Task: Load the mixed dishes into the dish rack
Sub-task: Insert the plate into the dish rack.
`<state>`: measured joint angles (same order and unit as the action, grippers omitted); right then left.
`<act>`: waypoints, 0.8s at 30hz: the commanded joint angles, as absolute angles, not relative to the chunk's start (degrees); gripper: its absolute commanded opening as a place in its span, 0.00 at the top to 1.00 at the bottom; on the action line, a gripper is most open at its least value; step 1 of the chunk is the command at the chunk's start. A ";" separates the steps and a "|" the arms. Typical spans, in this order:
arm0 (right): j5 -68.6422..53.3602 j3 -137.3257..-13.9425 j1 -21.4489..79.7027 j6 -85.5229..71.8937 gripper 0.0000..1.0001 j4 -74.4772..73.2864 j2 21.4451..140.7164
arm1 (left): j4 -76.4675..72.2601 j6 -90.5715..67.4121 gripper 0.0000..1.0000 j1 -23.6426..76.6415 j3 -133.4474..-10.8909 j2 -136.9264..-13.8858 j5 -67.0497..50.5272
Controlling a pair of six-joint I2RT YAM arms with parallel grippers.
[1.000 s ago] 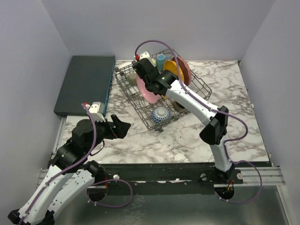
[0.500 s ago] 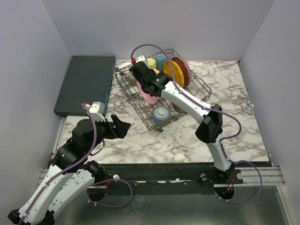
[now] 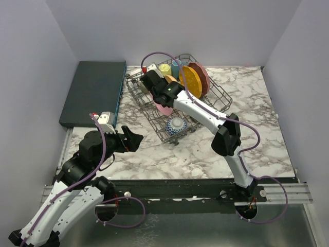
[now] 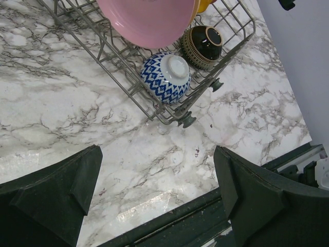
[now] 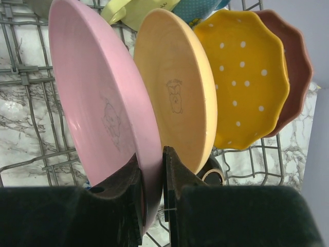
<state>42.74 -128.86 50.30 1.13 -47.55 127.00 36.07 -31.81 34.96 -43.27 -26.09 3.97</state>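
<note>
Pinching the lower rim of the pink plate (image 5: 97, 92) with my right gripper (image 5: 152, 157), one finger on each face. The plate is standing on edge inside the dish rack (image 3: 218, 98). The tan plate (image 5: 177, 92) is just beside it, then the orange dotted plate (image 5: 247, 77), and the dark red plate (image 5: 299, 62) is behind that. A yellow mug (image 5: 134, 11) sits past the plates. The blue bowl (image 4: 165, 76) and brown bowl (image 4: 203, 45) are side by side in the rack's near corner. My left gripper (image 4: 159, 177) hangs over the marble table (image 4: 77, 103) with its fingers spread wide and nothing in them, apart from the rack.
</note>
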 commanded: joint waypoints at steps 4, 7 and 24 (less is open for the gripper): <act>43.83 -131.29 50.71 1.53 1.00 -45.66 129.26 | 35.42 -31.25 0.01 34.89 -42.91 -26.12 5.10; 43.61 -131.35 50.71 1.35 1.00 -45.46 129.70 | 35.41 -31.29 0.01 34.85 -42.89 -26.11 5.10; 42.90 -132.76 50.71 1.66 0.94 -44.83 132.93 | 35.38 -31.25 0.01 34.80 -43.00 -26.49 4.92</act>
<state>43.03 -131.11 50.30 1.63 -46.63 129.78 36.07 -31.81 34.96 -43.27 -26.33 3.97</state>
